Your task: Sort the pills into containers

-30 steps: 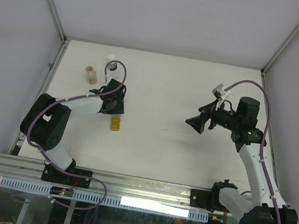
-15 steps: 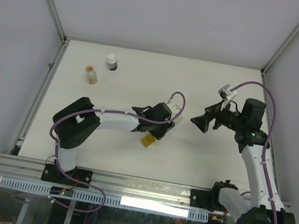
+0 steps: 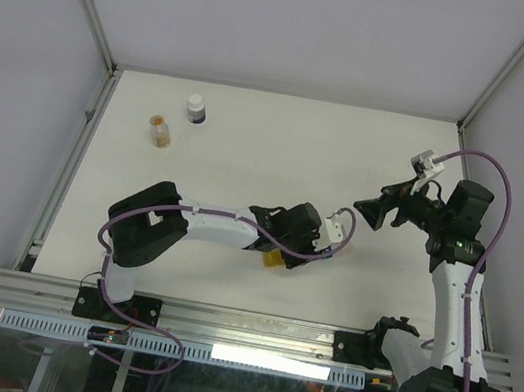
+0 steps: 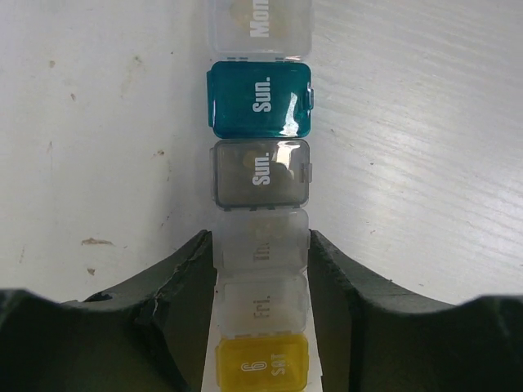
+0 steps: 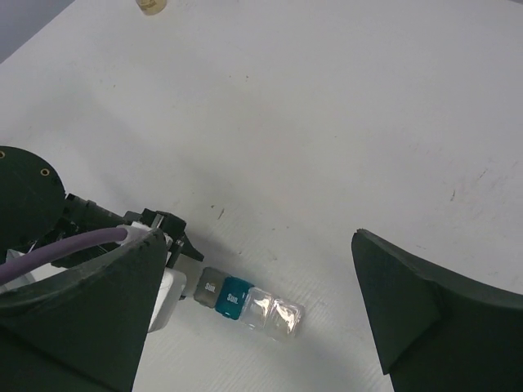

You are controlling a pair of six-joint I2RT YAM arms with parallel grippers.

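The containers (image 4: pixel 261 175) are a strip of joined lidded compartments lying flat on the white table: yellow nearest my wrist, then two clear, one grey, one teal, two clear. My left gripper (image 4: pixel 260 238) is partly open around the clear compartments near the yellow end. In the top view the left gripper (image 3: pixel 298 235) stands over the strip and only the yellow end (image 3: pixel 274 258) and a bit of the teal part show. The right wrist view shows the strip's grey, teal and clear end (image 5: pixel 249 304). My right gripper (image 3: pixel 373 213) is open and empty, raised to the right of the strip; it also shows in the right wrist view (image 5: pixel 260 241). No loose pills show.
A small white-capped bottle with a dark body (image 3: pixel 195 108) and a small clear vial with orange contents (image 3: pixel 160 129) stand at the table's far left. White walls close the table on three sides. A metal rail (image 3: pixel 248 331) runs along the near edge.
My left arm has swung from the table's left side to its middle, carrying the strip along the table. My right gripper has drawn back to the right.
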